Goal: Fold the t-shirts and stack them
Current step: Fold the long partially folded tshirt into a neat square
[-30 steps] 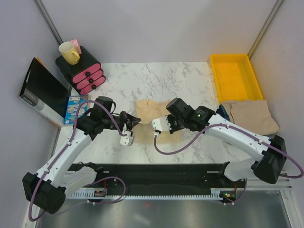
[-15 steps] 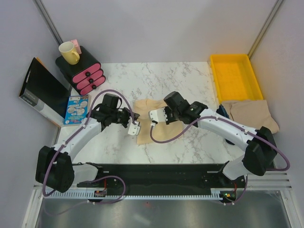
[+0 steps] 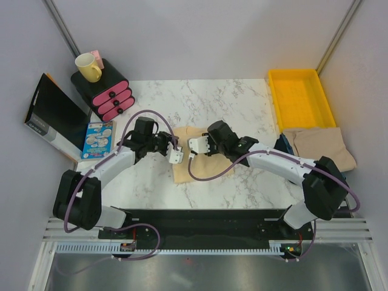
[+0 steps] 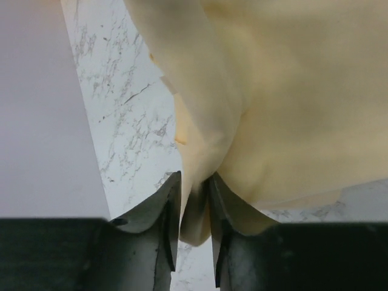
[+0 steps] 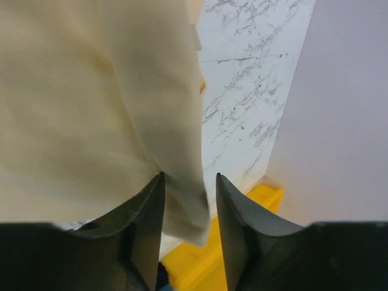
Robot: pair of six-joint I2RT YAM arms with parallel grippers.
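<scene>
Two grippers on one cream t-shirt (image 3: 209, 163), centre of the marble table (image 3: 242, 109). Left gripper (image 4: 193, 182) is opening to let go of a fold and right gripper (image 5: 189, 182) is opening wider around a loose bunch. The fabric looks soft, limp and light, so I'd grip edges. Wrist views show the fingers opening around the cloth; only the top view shows the folded t-shirt (image 3: 319, 148) beside the yellow tray (image 3: 301, 97).

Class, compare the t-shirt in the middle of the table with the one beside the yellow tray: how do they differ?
The centre t-shirt is being released by the left gripper and the right gripper; the right-hand t-shirt is untouched. The centre t-shirt lies in the middle of the table; the right-hand t-shirt sits at its right edge, next to the yellow tray. Both are plain and unprinted.
</scene>
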